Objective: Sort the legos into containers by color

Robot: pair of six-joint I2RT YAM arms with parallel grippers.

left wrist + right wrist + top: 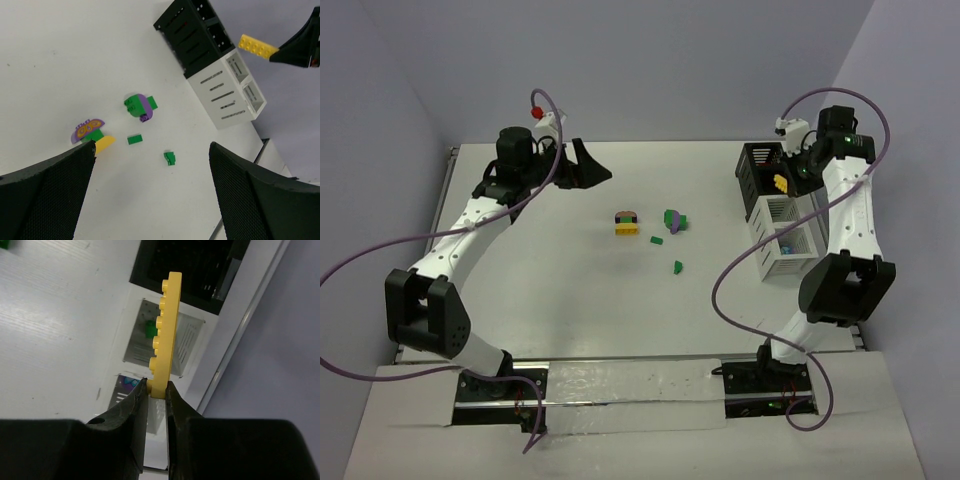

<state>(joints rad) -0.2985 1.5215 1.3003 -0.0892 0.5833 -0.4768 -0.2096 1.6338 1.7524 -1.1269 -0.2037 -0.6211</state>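
My right gripper [157, 387] is shut on one end of a flat yellow lego [165, 332] and holds it edge-up above the containers [778, 232], near the black section [757, 168]. A green lego [150, 329] lies in a white compartment below, and purple-blue pieces [127, 384] lie in another. Loose on the table are a purple, green and yellow cluster [627, 222], a green and purple cluster [674, 219] and two small green legos [657, 240] [677, 267]. My left gripper [592, 166] is open and holds nothing, raised at the table's back left, well away from them.
The rack [225, 90] stands close to the table's right edge [865, 340], with the side wall just beyond. Purple cables [740, 270] loop off both arms. The back wall runs along the table's far edge [650, 142].
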